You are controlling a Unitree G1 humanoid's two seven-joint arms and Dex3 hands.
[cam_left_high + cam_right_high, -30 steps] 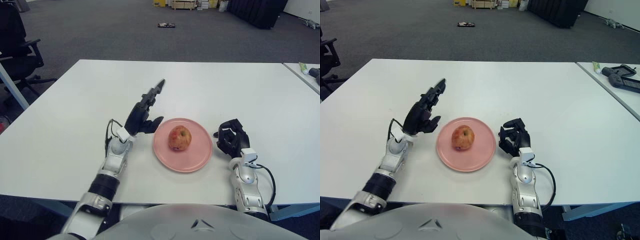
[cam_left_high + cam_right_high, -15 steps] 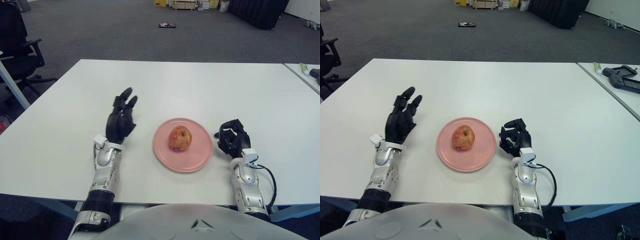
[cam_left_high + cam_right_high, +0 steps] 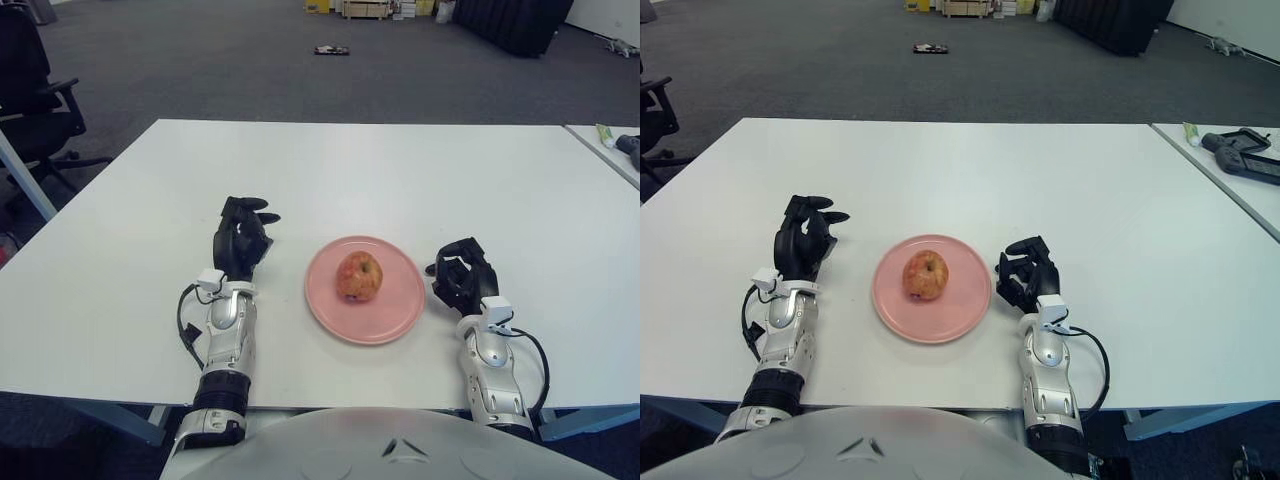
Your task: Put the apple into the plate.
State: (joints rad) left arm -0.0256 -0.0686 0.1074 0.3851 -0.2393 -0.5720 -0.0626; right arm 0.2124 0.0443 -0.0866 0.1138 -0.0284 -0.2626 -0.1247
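Left hand (image 3: 241, 240) has pulled back from beside the plate over the last second: it was raised by the plate's left rim with fingers pointing up, then swung left, and now hovers low over the table (image 3: 400, 170), left of the plate and clearly apart from it. Fingers have gone from stretched out to loosely curled, one poking right; nothing in them, nothing touched that I can see.

Right hand (image 3: 462, 278) hasn't budged, fingers curled, empty, just right of the plate's rim.

Apple (image 3: 359, 276) sits upright near the middle of the pink plate (image 3: 400, 318), unmoved.

My read: placement is done, release complete, the retreat looks like parking the arm. Nothing left but going idle.
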